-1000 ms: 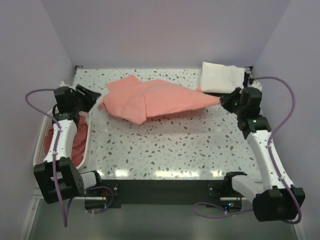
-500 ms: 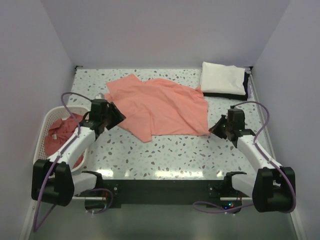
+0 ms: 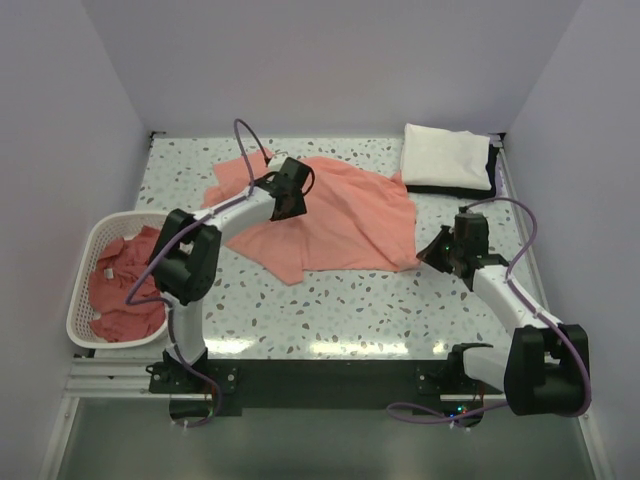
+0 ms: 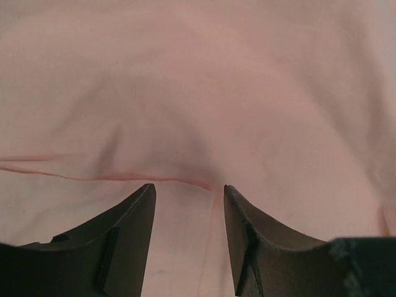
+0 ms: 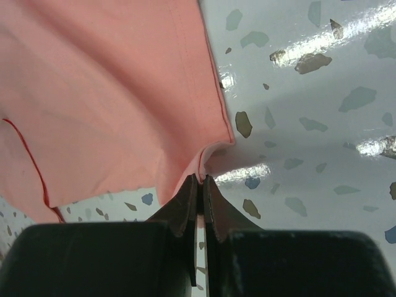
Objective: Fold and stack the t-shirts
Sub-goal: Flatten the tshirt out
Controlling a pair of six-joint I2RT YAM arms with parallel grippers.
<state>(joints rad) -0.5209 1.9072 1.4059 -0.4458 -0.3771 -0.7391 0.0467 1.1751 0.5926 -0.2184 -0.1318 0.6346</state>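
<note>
Glossy speckled table (image 3: 330, 300), rumpled salmon t-shirt (image 3: 350, 215), right jaws pinching its corner, left jaws spread above

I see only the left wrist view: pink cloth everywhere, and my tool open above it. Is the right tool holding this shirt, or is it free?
Observer: The right tool is shut on the near right corner of the t-shirt, low over the table.
Operator: Where on the shirt is my tool?
Observer: The left tool is over its middle, and the arm reaches across the table.
Operator: Are more shirts waiting?
Observer: Yes, more pink t-shirts lie crumpled in the white basket at the left edge.
</note>
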